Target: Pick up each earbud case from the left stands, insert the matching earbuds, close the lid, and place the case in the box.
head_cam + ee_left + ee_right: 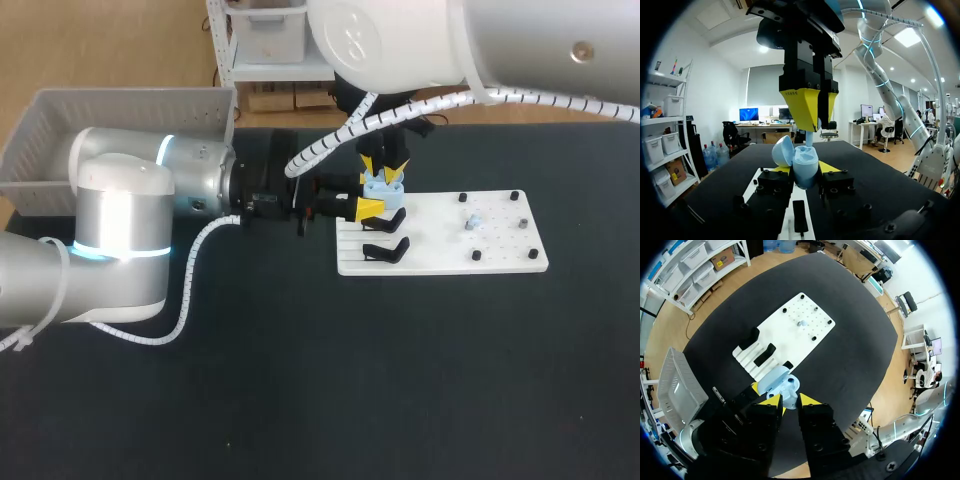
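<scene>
- Head view: light-blue earbud case [384,184] hung above the white board [500,255], right of centre frame, pinched by the left gripper [374,193].
- Case judged light, smooth and slippery, with a delicate hinge; best held by the body's flanks.
- Left wrist view showed the lid open and the right gripper [815,123] nipping an earbud [809,139] above it.

1. The right gripper [791,401] hangs straight above the earbud case [784,384], its two yellow tips close together.
2. The case is pale blue with its lid open, at the end of the white board [790,327] nearest the gripper.
3. The left gripper [769,388] comes in from the grey box's [677,385] side, and one yellow tip shows against the case.
4. Black stands [765,354] sit on the board just beyond the case.
5. A loose earbud [801,323] lies farther along the board, among black pegs [829,321].
6. The board rests on the black table [855,355].
</scene>
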Available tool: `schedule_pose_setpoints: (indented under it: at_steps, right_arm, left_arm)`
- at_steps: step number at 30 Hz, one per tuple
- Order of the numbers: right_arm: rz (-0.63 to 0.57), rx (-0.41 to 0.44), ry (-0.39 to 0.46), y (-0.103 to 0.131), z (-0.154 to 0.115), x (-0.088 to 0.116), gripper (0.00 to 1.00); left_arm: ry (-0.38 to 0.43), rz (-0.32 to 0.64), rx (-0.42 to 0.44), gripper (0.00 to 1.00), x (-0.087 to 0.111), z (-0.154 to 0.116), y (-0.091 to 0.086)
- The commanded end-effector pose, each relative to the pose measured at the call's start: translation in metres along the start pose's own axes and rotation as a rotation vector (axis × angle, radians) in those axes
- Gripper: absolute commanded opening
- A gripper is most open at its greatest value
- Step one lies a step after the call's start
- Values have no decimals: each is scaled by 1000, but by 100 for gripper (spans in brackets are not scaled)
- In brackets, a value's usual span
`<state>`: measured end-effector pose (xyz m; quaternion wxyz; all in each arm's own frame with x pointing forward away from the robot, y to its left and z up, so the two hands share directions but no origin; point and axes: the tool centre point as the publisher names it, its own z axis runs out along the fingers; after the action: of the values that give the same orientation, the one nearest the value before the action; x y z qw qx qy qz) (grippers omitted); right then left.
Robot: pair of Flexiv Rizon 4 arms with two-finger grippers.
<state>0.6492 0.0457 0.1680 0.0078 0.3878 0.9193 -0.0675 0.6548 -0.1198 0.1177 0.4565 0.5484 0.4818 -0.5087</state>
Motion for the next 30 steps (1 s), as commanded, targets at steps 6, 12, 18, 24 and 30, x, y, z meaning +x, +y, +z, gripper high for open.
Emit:
schedule_pose_setpoints:
  at_steps: [6,12,18,24,30]
  right_arm:
    - [8,-6,0,0,4,-6,0]
    - [10,-7,4,0,5,-7,0]
    - [12,-5,9,0,8,-9,0]
    - [14,1,11,0,10,-10,0]
    - [14,7,13,1,16,-10,0]
  left_arm:
    - [-1,1,-1,0,1,0,0]
    - [-1,1,-1,0,1,0,0]
    - [-1,1,-1,0,1,0,0]
    - [-1,1,-1,0,1,0,0]
    - [-1,1,-1,0,1,0,0]
